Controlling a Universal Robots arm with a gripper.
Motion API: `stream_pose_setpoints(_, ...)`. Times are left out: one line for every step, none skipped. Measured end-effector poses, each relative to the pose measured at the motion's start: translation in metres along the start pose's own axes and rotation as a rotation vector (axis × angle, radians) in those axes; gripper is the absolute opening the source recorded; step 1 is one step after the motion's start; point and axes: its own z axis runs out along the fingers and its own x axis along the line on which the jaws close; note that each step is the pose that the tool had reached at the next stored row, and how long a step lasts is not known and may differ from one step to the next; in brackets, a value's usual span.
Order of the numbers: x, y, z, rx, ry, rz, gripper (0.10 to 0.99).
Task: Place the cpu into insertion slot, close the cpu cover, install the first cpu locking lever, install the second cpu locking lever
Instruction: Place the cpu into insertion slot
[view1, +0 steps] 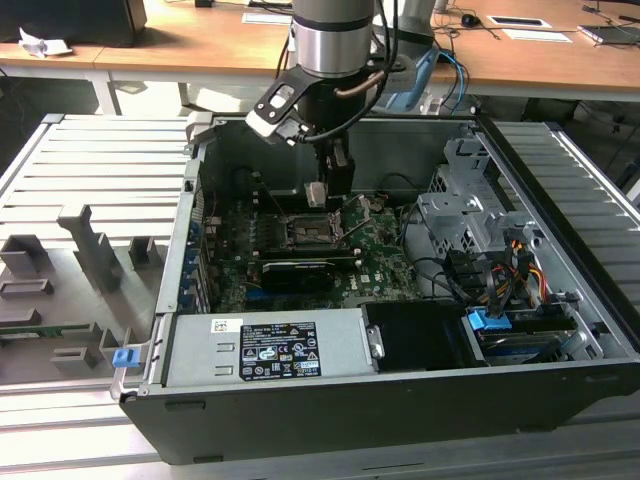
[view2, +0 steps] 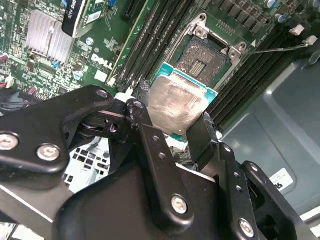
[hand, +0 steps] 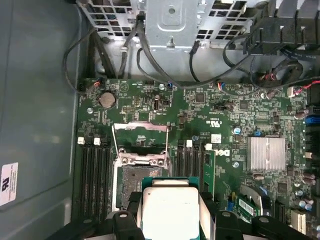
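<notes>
Inside an open computer case (view1: 300, 420), the arm's claw (view2: 172, 120) is clamped on two opposite edges of the silver-topped cpu (view2: 175, 106), holding it in the air over the uncovered insertion slot (view2: 202, 57) near the middle of the green motherboard (hand: 220, 115), with the cpu cover (hand: 140, 127) raised open.

Exterior view high, looks down into case (view1: 330, 420); both wrist views close over motherboard (hand: 225, 115), sharing insertion slot (view2: 202, 59)

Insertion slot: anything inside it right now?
The insertion slot holds no chip: bare contacts visible. The cpu, in the gripper, hangs over it, covering one corner.
</notes>
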Motion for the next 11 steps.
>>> stream_pose_setpoints(0.0,-0.0025,0.013,0.0,0.0005,-0.008,0.541)
stream_pose_setpoints(0.0,-0.0027,0.0144,0.0,0.0013,-0.016,0.541)
stream_pose_setpoints(-0.0001,-0.0028,0.0153,0.0,0.0015,-0.02,0.541)
stream_pose_setpoints(-0.0001,-0.0028,0.0162,0.0,0.0018,-0.022,0.541)
stream_pose_setpoints(-0.0001,-0.0029,0.017,0.001,0.0018,-0.023,0.541)
stream_pose_setpoints(-0.0001,-0.003,0.0177,0.001,0.0018,-0.023,0.541)
stream_pose_setpoints(-0.0001,-0.003,0.0186,0.0,0.0018,-0.023,0.541)
stream_pose_setpoints(-0.0001,-0.0031,0.0193,0.001,0.0018,-0.023,0.541)
stream_pose_setpoints(-0.0001,-0.0032,0.0208,0.001,0.0018,-0.023,0.541)
stream_pose_setpoints(-0.0001,-0.0033,0.0218,0.001,0.0018,-0.023,0.541)
stream_pose_setpoints(-0.0001,-0.0034,0.0227,0.001,0.0018,-0.023,0.541)
